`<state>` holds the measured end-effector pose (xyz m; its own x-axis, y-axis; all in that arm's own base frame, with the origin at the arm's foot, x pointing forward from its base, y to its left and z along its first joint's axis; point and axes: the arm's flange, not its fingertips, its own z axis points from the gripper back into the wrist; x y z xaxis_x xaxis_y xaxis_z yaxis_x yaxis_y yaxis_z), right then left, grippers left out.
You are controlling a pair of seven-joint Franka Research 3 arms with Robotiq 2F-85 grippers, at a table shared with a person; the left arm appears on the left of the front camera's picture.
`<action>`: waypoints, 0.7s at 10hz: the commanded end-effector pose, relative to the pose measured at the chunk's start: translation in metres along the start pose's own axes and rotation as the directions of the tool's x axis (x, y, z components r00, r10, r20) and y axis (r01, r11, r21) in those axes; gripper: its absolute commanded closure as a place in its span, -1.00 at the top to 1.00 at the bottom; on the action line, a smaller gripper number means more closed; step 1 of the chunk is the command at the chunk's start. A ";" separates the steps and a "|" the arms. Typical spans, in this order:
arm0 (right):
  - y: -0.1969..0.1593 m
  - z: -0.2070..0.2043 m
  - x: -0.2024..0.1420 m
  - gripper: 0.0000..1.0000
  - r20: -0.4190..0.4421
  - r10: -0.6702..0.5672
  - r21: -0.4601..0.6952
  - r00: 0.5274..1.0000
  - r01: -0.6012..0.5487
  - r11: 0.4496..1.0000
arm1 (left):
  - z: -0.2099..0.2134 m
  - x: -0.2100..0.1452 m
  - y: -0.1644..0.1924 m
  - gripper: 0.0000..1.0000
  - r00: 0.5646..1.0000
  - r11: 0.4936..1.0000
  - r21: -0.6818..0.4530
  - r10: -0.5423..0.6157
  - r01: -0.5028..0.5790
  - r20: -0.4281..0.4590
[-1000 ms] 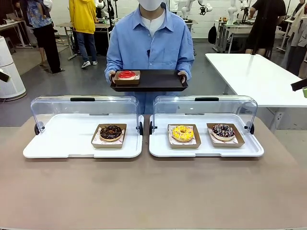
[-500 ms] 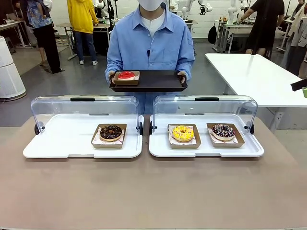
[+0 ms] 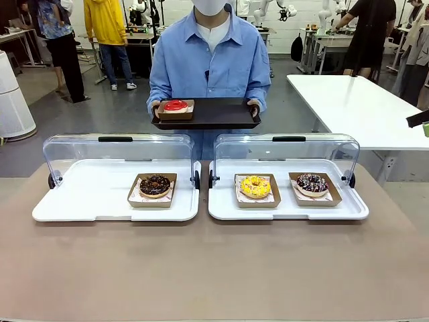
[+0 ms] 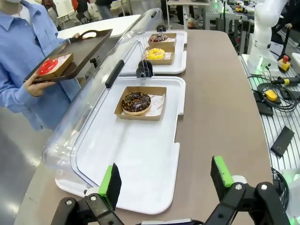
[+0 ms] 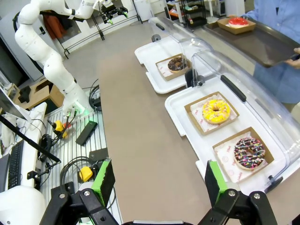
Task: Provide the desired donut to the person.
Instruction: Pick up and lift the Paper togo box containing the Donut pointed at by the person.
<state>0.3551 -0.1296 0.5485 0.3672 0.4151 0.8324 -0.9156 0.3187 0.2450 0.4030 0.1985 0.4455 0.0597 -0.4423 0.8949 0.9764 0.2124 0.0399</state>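
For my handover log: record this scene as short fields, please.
person: holds black tray with red donut
left tray: chocolate donut, lid up
right tray: yellow donut, sprinkled donut, lid up
left pincer: open, holds nothing
right pincer: open, holds nothing

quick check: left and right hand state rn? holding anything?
Left hand: open, holding nothing.
Right hand: open, holding nothing.
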 end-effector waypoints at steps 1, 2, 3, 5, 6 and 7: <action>0.001 -0.001 0.000 1.00 0.007 0.005 0.006 1.000 -0.005 1.000 | 0.004 0.005 0.006 1.00 0.999 0.999 0.035 -0.032 0.032 -0.010; 0.001 -0.001 0.000 1.00 0.007 0.005 0.006 1.000 -0.005 1.000 | 0.006 0.004 0.005 1.00 1.000 0.999 0.035 -0.029 0.029 -0.003; 0.001 -0.001 0.000 1.00 0.007 0.005 0.006 1.000 -0.005 1.000 | 0.006 0.004 0.003 1.00 0.999 0.999 0.014 -0.047 0.048 -0.008; 0.001 -0.001 0.000 1.00 0.007 0.005 0.006 1.000 -0.005 1.000 | 0.004 0.004 0.003 1.00 1.000 1.000 0.012 -0.010 0.010 -0.012; 0.001 -0.001 0.000 1.00 0.007 0.005 0.006 1.000 -0.005 1.000 | 0.004 0.004 0.003 1.00 1.000 1.000 0.012 -0.010 0.010 -0.012; 0.001 -0.001 0.000 1.00 0.007 0.005 0.006 1.000 -0.005 1.000 | 0.004 0.004 0.003 1.00 1.000 1.000 0.012 -0.010 0.010 -0.012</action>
<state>0.3551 -0.1295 0.5485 0.3672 0.4151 0.8324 -0.9156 0.3187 0.2450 0.4073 0.1992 0.4514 0.0511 -0.4583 0.8873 0.9753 0.2142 0.0544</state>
